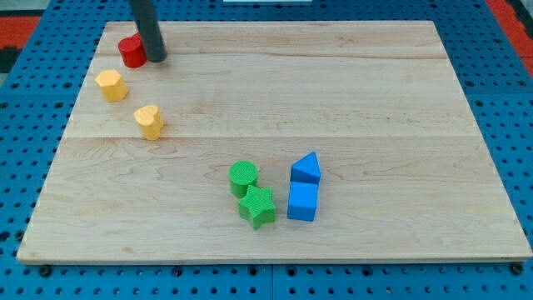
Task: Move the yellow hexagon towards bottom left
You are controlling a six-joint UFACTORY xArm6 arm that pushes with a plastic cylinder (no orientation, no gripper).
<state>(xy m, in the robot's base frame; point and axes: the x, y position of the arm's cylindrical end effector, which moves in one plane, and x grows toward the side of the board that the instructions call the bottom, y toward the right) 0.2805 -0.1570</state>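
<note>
My tip, a bare rod with nothing gripped, touches the red block; the yellow hexagon lies just below-left, near it

A pale wooden tabletop made of long planks with visible grain fills most of the view. Around every edge lies a blue perforated surface, and red patches show past the top corners. Lighting is even and soft.

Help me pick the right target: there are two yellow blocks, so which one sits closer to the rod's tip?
The yellow hexagon, the upper-left one, just below the red block beside my tip. The yellow heart lies farther toward the view's bottom right.
</note>
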